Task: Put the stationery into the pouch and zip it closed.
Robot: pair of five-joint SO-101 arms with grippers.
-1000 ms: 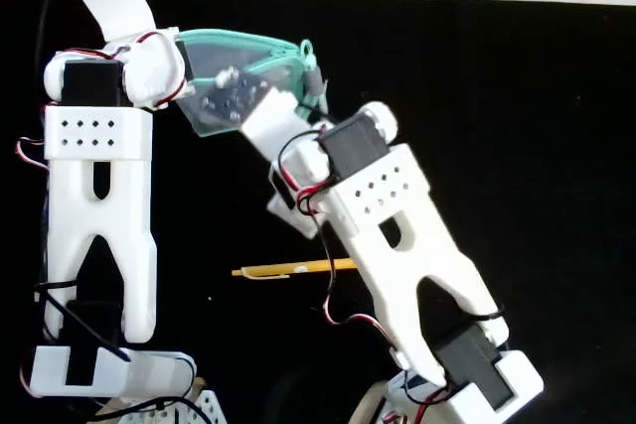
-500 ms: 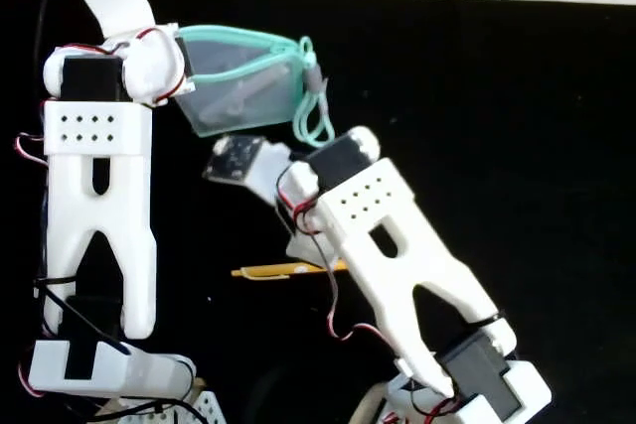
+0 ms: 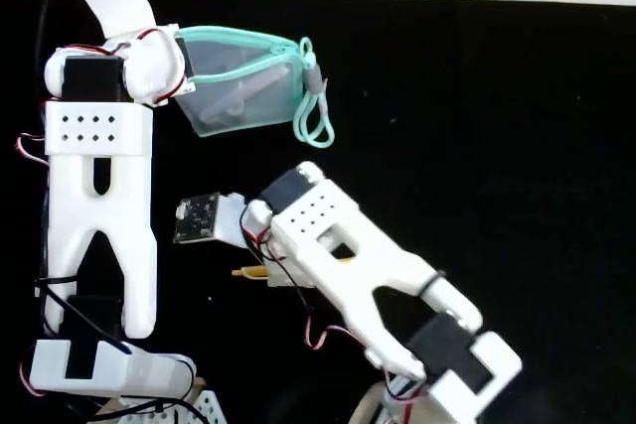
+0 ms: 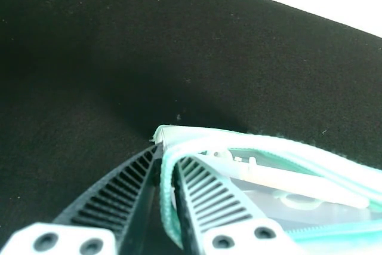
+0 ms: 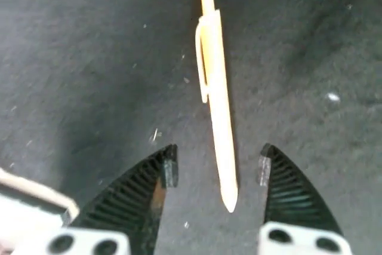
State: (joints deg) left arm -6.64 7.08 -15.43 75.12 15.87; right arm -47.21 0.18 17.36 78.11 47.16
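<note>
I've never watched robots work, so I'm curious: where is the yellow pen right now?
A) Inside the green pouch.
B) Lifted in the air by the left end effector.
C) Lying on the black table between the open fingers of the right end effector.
C: in the right wrist view the yellow pen lies flat on the black table, in the gap of the open right end effector, with neither finger touching it.

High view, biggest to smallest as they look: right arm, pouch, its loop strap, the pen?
1. right arm
2. pouch
3. loop strap and pen: not ranked. The pen lies largely under the right arm, with little more than one end showing, so its visible part looks about the same size as the strap.
</note>
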